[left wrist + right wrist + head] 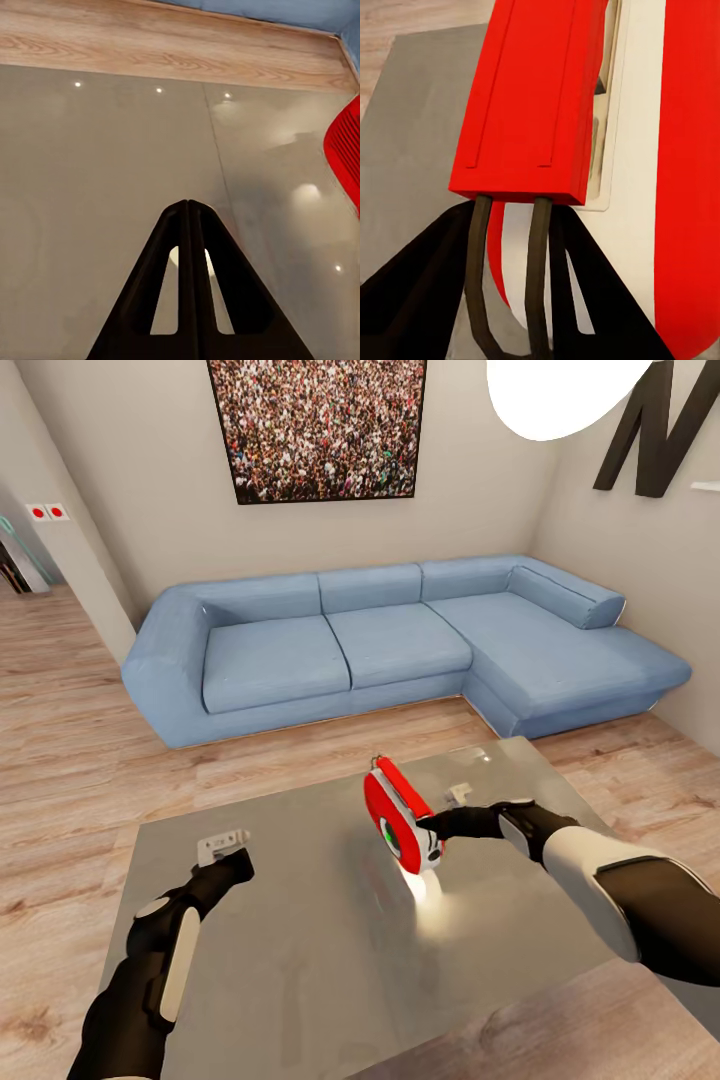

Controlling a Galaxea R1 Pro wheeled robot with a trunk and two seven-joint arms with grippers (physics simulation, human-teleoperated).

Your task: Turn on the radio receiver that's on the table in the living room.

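Here your small red radio receiver with white-silver edge band (402,821) is held up in the air above the middle of the glossy grey rectangular table (300,960). Its long axis runs away from you toward the blue L-shaped sofa (400,645); its dial face points to your left. Your right gripper (430,823) holds its near end; those jaws are apart. Your left gripper (187,206), jaws together, hovers over bare tabletop, well apart from the radio.

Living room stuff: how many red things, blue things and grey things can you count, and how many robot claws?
Red: 1, the radio receiver
Blue: 1, the sofa
Grey: 1, the table
Robot claws: 2, the left claw and the right claw
Total: 5
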